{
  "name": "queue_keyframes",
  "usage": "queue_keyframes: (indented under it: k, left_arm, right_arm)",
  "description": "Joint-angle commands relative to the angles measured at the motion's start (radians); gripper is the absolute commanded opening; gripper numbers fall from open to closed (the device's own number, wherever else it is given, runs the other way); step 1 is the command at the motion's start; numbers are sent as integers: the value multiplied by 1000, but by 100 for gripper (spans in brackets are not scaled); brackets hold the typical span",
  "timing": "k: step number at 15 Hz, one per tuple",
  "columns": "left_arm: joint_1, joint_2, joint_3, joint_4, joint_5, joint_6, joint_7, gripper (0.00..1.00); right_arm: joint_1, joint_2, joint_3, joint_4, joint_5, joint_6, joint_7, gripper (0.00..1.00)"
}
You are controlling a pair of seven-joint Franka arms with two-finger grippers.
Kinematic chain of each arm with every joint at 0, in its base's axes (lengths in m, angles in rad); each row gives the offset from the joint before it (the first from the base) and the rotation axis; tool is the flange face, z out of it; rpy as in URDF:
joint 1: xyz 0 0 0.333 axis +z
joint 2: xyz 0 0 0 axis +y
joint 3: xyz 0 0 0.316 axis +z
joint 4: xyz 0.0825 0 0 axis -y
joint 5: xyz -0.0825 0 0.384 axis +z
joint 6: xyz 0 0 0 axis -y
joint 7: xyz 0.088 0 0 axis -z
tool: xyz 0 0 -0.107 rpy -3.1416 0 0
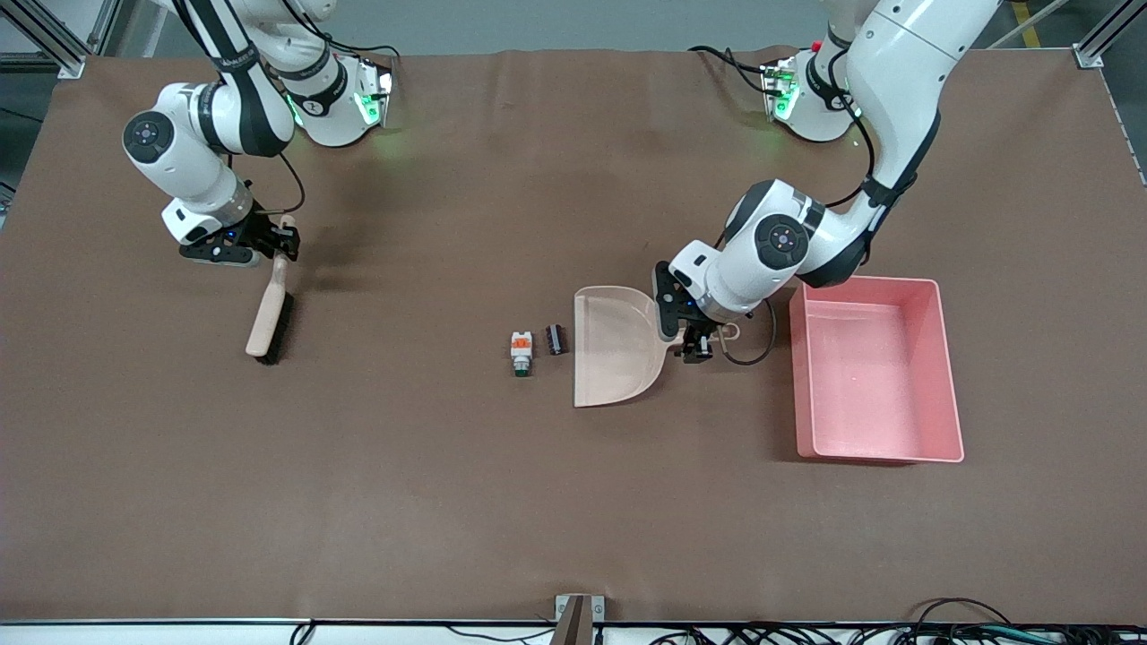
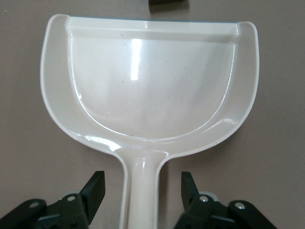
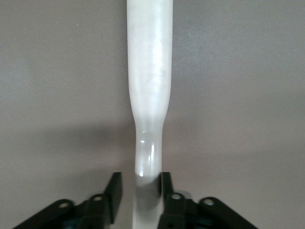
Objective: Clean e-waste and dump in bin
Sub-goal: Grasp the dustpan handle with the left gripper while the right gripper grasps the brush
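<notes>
A robotics lab: brown-covered table (image 1: 538, 502) framed by aluminium rails (image 1: 54, 36), cables (image 1: 896, 627) along its edge.

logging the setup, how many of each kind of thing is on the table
e-waste parts: 2, white part and dark part
dustpan: 1
brush: 1
bin: 1
total: 5
</notes>
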Motion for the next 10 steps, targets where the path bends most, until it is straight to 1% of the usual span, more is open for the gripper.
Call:
queue_keyframes:
  k: [1, 2, 4, 5, 6, 9, 10]
  left_arm:
    - [2, 15, -7, 10, 17, 1, 12, 69]
    - [1, 17, -5, 12, 19, 1, 12, 69]
    - [2, 34, -7, 21, 71, 1, 10, 63]
    - [2, 37, -7, 27, 83, 1, 10, 61]
    - [2, 38, -7, 29, 86, 1, 10, 57]
    - [1, 54, -7, 46, 88, 1, 12, 39]
    - [1, 54, -7, 52, 88, 1, 12, 30]
  right_arm:
    - [5, -47, 3, -68, 10, 40, -8, 9]
    - [5, -47, 3, -68, 10, 40, -10, 9]
    - [3, -45, 3, -68, 12, 54, -10, 10]
    - [2, -45, 3, -68, 10, 57, -10, 14]
    - [2, -45, 3, -66, 10, 58, -10, 15]
    - [2, -22, 3, -65, 10, 107, -11, 22]
    - [2, -13, 2, -65, 10, 109, -11, 23]
